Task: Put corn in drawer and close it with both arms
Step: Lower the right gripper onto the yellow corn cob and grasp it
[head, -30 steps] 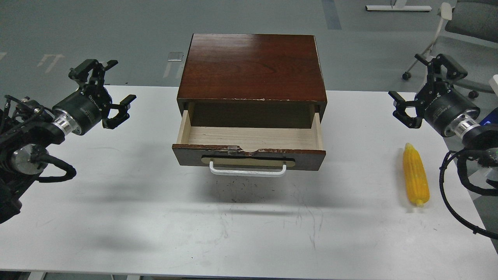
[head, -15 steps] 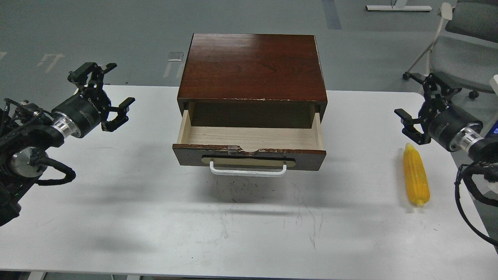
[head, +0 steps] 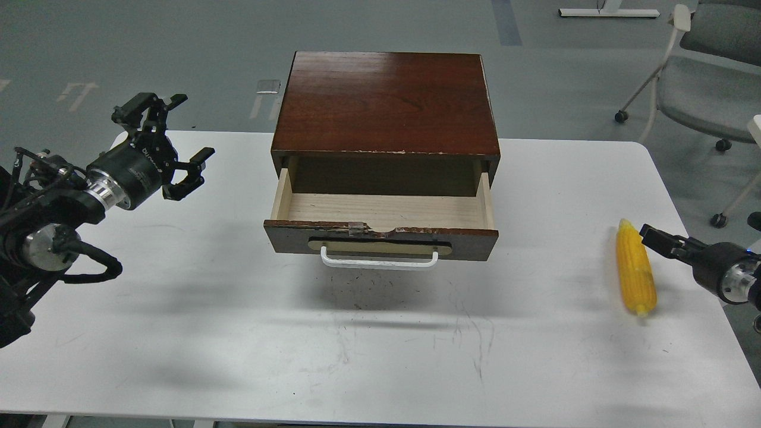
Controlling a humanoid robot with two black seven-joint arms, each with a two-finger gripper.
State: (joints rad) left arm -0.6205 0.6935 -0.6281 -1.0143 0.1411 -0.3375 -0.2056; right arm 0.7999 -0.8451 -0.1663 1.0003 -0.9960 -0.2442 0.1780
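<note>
Your right fingers point(head: 654, 239) sat just beside the corn point(head: 635, 267) on the bench point(head: 380, 356); spread unreadable. Left fingers point(head: 178, 145) wide, empty. You should've straddled mid-cob before closing; drawer point(head: 380, 229) open.

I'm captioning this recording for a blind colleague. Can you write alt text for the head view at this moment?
A yellow corn cob lies on the right side of a white table, with the right gripper low beside it. At centre a dark wooden drawer stands pulled open and empty. The left gripper hovers open at the left.
</note>
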